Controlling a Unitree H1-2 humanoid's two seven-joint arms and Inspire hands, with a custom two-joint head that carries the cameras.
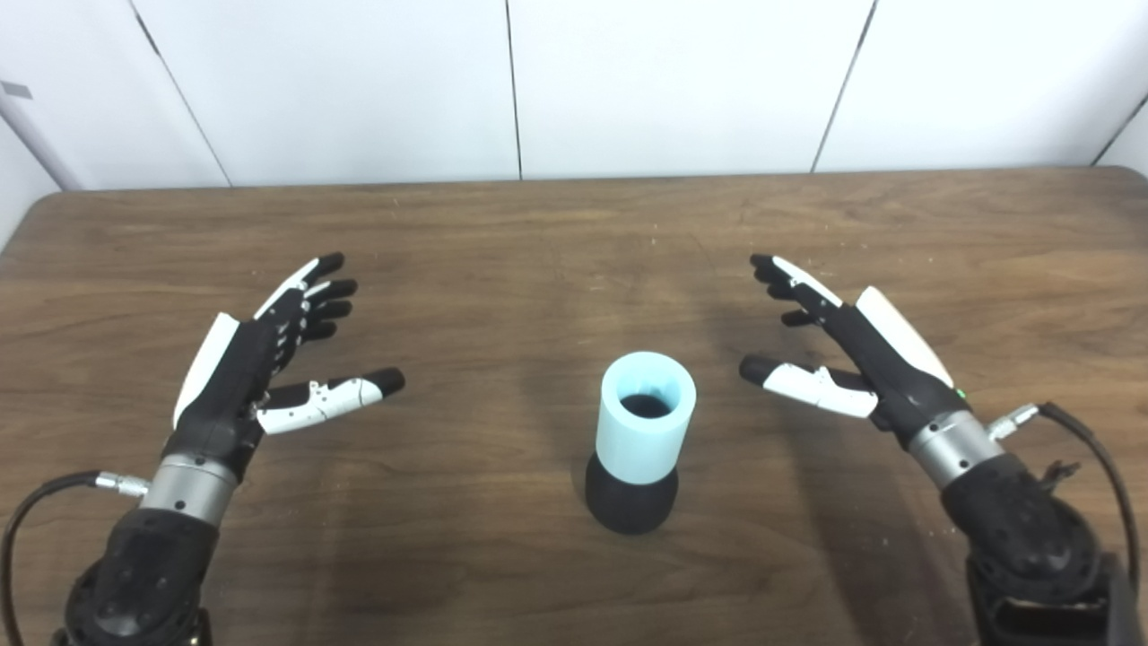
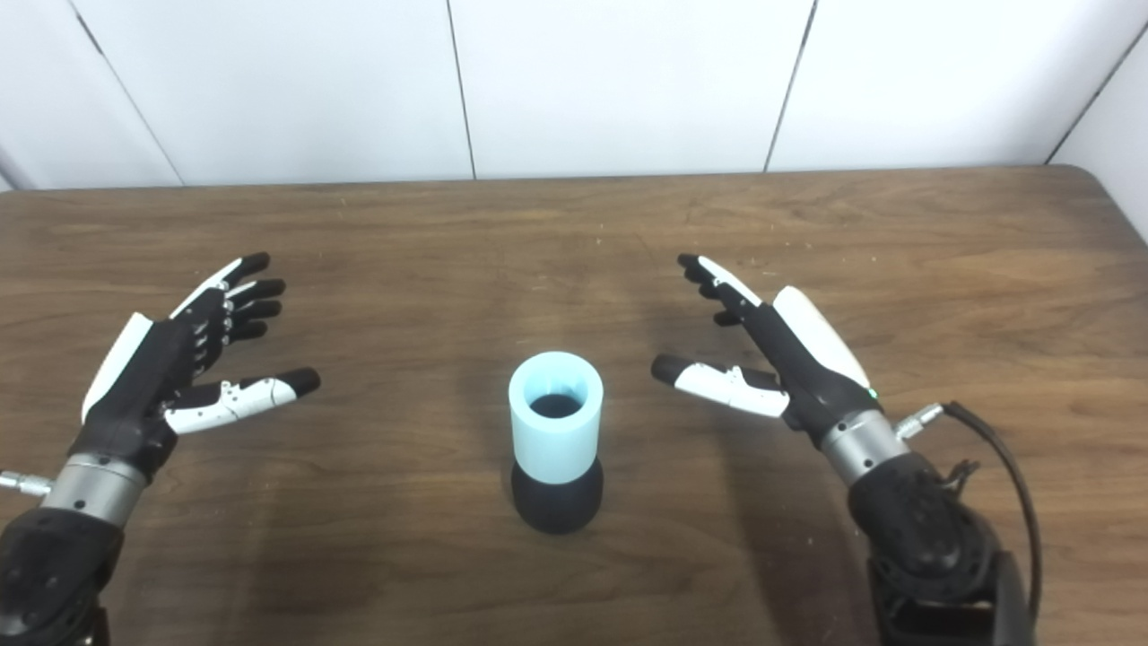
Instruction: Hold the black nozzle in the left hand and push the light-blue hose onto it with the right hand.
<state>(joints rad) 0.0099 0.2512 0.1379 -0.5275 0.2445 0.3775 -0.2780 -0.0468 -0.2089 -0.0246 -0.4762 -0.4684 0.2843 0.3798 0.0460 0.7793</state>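
The light-blue hose [image 1: 646,418] stands upright over the black nozzle [image 1: 630,505], mid-surface [image 1: 502,251], between your hands. Left hand [image 1: 269,359] and right hand [image 1: 843,345] are both released — fingers spread, holding nothing, well apart from the pair. Judged risk: the stack looks tall on a narrow base, so a sideways brush from either thumb could topple it. How far the hose is seated cannot be told — an unsteadied push may skew it.
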